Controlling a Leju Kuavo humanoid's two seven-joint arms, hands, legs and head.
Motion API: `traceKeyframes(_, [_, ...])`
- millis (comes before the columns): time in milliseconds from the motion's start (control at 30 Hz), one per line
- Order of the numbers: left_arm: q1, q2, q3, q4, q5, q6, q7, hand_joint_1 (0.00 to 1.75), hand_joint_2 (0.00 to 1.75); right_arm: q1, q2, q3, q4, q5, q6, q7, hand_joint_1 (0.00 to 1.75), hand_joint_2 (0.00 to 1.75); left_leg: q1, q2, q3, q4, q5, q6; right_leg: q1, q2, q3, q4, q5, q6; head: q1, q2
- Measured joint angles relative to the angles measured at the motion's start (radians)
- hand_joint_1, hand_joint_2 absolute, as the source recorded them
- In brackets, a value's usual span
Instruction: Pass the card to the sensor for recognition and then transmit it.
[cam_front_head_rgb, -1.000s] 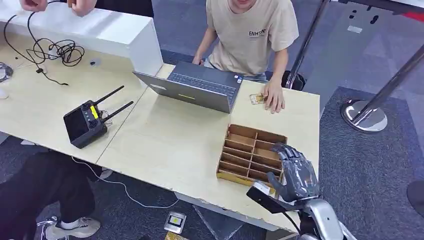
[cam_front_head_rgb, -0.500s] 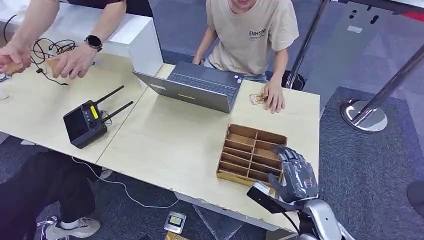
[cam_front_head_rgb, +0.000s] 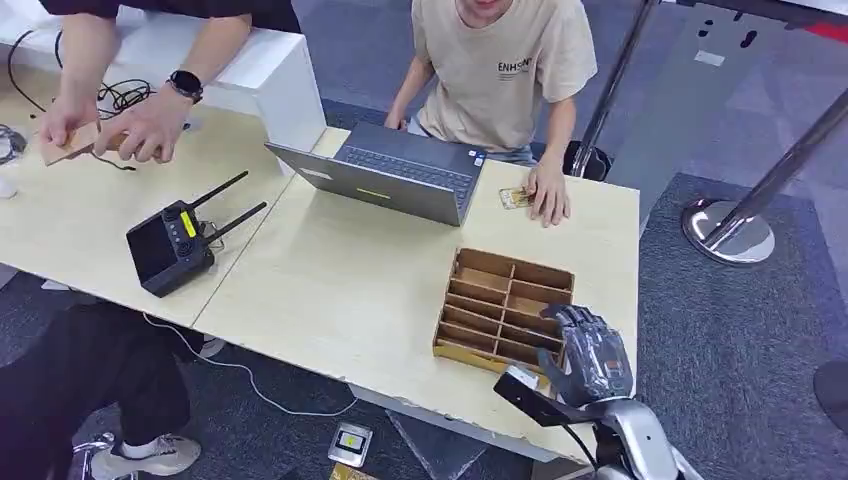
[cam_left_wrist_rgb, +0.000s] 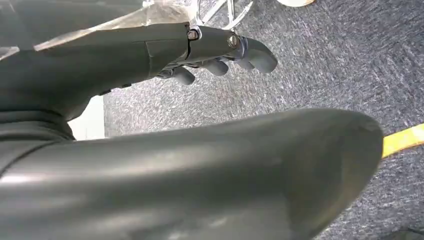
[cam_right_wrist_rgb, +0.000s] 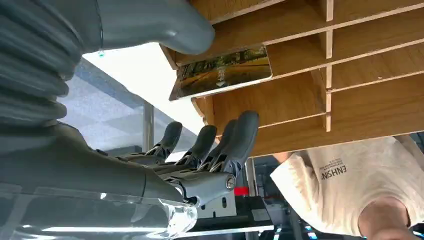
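In a right-hand slot of the wooden divider tray (cam_front_head_rgb: 505, 300), the card (cam_right_wrist_rgb: 223, 71) stands on edge, its long axis running along the slot's length and one end poking out past the tray wall toward me. My right hand (cam_front_head_rgb: 590, 352) hovers over that slot, fingers (cam_right_wrist_rgb: 241, 132) spread and holding nothing, with the thumb on the card's near side. The card lies between thumb and fingers, so I judge a pinch comes next. My left hand (cam_left_wrist_rgb: 220, 55) hangs over the carpet, open and holding nothing.
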Motion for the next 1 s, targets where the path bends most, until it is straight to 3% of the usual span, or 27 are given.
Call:
traceKeyframes(67, [0.000, 0.000, 0.000, 0.000, 0.000, 0.000, 0.000, 0.00, 0.00, -0.004, 0.003, 0.002, 0.011, -0.002, -0.002, -0.002, 0.84, 1.75, 0.000, 0.000, 0.000, 0.000, 0.000, 0.000, 0.000, 0.000, 0.000, 0.000, 0.000, 0.000, 0.000, 0.000])
traceKeyframes(100, [0.000, 0.000, 0.000, 0.000, 0.000, 0.000, 0.000, 0.00, 0.00, -0.004, 0.004, 0.002, 0.016, -0.002, -0.002, -0.002, 1.20, 1.75, 0.000, 0.000, 0.000, 0.000, 0.000, 0.000, 0.000, 0.000, 0.000, 0.000, 0.000, 0.000, 0.000, 0.000])
traceKeyframes(133, [0.000, 0.000, 0.000, 0.000, 0.001, 0.000, 0.000, 0.00, 0.00, -0.004, 0.004, 0.002, 0.019, -0.002, -0.002, -0.002, 1.75, 1.75, 0.000, 0.000, 0.000, 0.000, 0.000, 0.000, 0.000, 0.000, 0.000, 0.000, 0.000, 0.000, 0.000, 0.000])
traceKeyframes(1000, [0.000, -0.001, 0.000, 0.000, 0.002, 0.005, 0.000, 0.00, 0.00, -0.023, 0.019, 0.010, 0.051, -0.021, -0.022, -0.018, 1.75, 1.75, 0.000, 0.000, 0.000, 0.000, 0.000, 0.000, 0.000, 0.000, 0.000, 0.000, 0.000, 0.000, 0.000, 0.000])
